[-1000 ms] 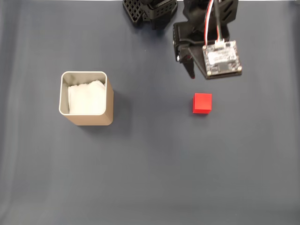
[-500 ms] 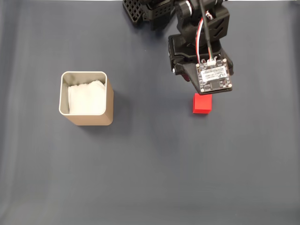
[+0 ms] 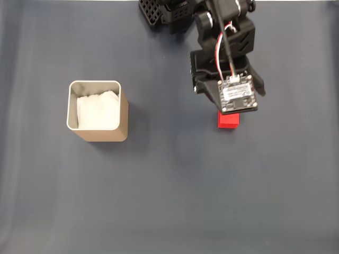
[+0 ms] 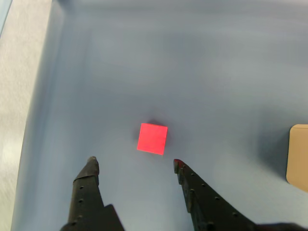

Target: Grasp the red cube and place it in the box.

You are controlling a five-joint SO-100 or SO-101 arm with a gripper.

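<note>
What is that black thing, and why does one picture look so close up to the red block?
The black thing is a small robot arm. It ends in a claw with two fingers, open now and holding nothing. One picture is taken by a camera looking down from above. The close one is taken by a camera riding on the arm's wrist, so you see the fingers reaching toward the red cube. The cube sits on a dark blue-grey cloth. To the left in the picture from above stands the box, a tan tin with white paper inside.
</note>
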